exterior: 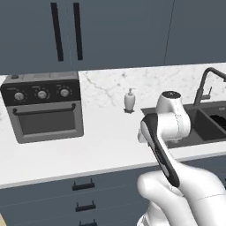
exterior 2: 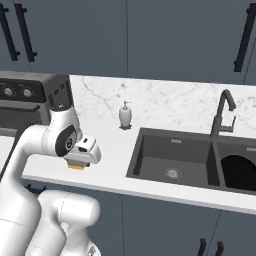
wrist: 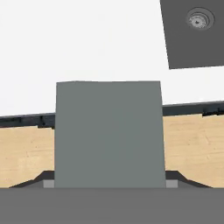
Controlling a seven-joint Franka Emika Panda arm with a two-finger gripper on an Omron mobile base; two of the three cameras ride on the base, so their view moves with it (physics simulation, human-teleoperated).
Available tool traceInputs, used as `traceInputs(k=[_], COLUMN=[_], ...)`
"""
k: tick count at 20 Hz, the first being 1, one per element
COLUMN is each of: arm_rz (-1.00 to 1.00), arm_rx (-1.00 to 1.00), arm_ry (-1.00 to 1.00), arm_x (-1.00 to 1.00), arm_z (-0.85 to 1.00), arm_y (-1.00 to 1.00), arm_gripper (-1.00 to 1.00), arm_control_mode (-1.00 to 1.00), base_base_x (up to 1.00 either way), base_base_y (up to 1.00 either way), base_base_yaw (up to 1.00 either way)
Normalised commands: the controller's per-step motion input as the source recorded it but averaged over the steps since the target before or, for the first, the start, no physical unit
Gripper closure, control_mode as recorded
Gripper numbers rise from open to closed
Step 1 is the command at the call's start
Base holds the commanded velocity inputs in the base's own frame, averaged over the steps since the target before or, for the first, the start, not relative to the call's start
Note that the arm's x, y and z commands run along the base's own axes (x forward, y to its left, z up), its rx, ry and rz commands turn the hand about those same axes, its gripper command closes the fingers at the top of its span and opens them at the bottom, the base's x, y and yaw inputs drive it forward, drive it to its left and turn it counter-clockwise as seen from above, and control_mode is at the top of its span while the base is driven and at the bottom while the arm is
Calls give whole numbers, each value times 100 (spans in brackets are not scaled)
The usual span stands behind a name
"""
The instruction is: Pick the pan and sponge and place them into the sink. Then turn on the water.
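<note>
White counter carries the sponge (wrist: 109, 133) between tool (exterior 2: 76, 165) tips, no lettering legible.

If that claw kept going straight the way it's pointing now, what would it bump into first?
Most likely the counter's front edge or the floor: in the hand view the sponge's grey top sits between the fingers, and the right base view shows its yellow edge just under the hand. Whether it already touches is hard to tell.

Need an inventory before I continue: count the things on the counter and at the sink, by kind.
pan: 1
sponge: 1
soap dispenser: 1
toaster oven: 1
sink: 1
faucet: 1
Total: 6
</note>
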Motion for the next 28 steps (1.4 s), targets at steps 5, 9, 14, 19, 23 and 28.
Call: traceInputs(k=[5,9,14,19,23,28], arm_rz=[0,0,0,0,0,0], arm_rx=[0,0,0,0,0,0], arm_ry=[0,0,0,0,0,0], arm_x=[0,0,0,0,0,0], arm_z=[0,0,0,0,0,0], arm_y=[0,0,0,0,0,0], arm_gripper=[100,100,100,100,100,100], arm_control_mode=[100,100,100,100,100,100], base_base_x=[-65,0,0,0,0,0], base_base_y=[-100,-100,-100,-100,-100,-88], base_base_yaw=[0,-7,-2,0,0,0])
